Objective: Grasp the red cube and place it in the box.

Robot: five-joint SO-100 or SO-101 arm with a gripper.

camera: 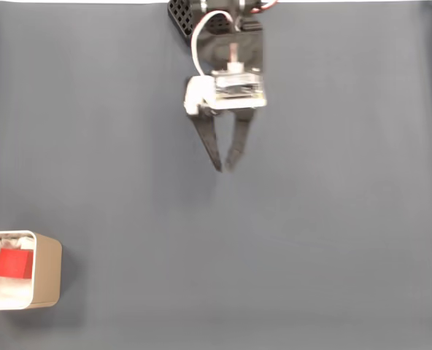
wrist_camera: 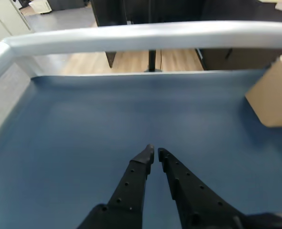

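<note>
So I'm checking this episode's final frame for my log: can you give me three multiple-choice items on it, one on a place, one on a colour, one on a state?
1. Where does the red cube lie?
A. inside the box, on its white lining
B. on the mat beside the box
C. between the tool's fingertips

2. What colour is the mat covering the table?
A. green
B. grey-blue
C. white

3. How does the tool stand?
A. shut on the cube
B. spread wide open
C. nearly closed, holding nothing

Answers:
1 A, since the fixed view shows the cube within the box's rim at lower left.
2 B, as both views show a grey-blue surface.
3 C, because in the wrist view the fingertips almost meet with nothing between them.
</note>
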